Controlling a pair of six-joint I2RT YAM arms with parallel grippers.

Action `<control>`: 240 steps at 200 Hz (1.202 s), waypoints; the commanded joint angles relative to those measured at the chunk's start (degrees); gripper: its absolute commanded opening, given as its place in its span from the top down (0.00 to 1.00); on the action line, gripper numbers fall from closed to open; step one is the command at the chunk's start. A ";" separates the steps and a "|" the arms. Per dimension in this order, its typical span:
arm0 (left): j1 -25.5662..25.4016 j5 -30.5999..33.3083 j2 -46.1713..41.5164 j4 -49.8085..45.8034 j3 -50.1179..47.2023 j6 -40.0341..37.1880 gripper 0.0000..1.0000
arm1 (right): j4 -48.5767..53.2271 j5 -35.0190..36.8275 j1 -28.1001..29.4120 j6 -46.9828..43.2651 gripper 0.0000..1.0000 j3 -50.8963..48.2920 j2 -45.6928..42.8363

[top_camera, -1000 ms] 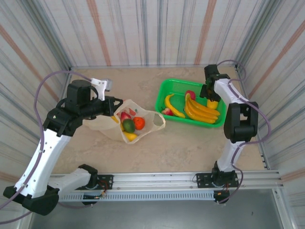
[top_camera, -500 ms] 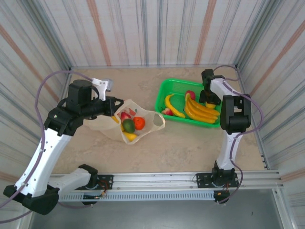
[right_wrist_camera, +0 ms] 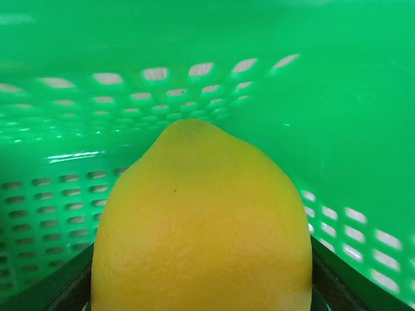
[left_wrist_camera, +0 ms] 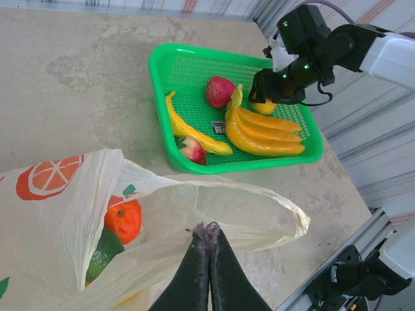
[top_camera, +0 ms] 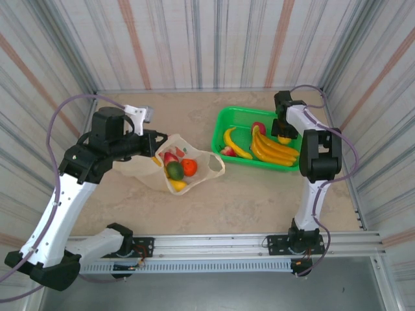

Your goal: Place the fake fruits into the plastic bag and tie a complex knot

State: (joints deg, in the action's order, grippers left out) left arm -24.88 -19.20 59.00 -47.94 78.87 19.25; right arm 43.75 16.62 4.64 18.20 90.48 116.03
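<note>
My right gripper (top_camera: 283, 134) is down in the far right corner of the green basket (top_camera: 218, 137), its fingers pressed to either side of a yellow lemon (right_wrist_camera: 201, 227), close to the basket's mesh wall. Beside it in the basket lie a bunch of bananas (top_camera: 275, 150), a single banana (top_camera: 235, 146) and two red fruits (left_wrist_camera: 220, 91). My left gripper (left_wrist_camera: 209, 249) is shut and empty above the plastic bag (left_wrist_camera: 65, 207), whose mouth gapes toward the basket. The bag lies on the table (top_camera: 246, 201) just left of the basket, with an orange (left_wrist_camera: 123, 219) and a green fruit (left_wrist_camera: 102, 254) inside.
</note>
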 commanded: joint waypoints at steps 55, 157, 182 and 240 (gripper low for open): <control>-0.30 0.37 -1.08 -0.85 1.71 -0.88 1.00 | -8.20 -13.95 10.81 -4.21 0.42 -5.70 -30.70; -0.08 0.59 -2.07 -1.05 1.40 0.62 1.00 | -18.80 -35.45 44.26 -9.39 0.47 -11.52 -38.56; -0.03 0.57 -2.40 -1.19 1.88 0.71 1.00 | -21.96 -32.57 48.03 -7.43 0.49 -16.03 -35.23; -0.04 0.11 -3.08 -1.20 1.81 0.62 1.00 | -20.60 -15.31 53.80 -5.98 0.50 -7.37 -16.18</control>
State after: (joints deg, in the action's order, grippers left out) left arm -24.88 -18.83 57.28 -48.36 79.40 19.55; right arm 23.33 -6.39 57.91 10.92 77.06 93.84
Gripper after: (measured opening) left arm 0.043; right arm 0.613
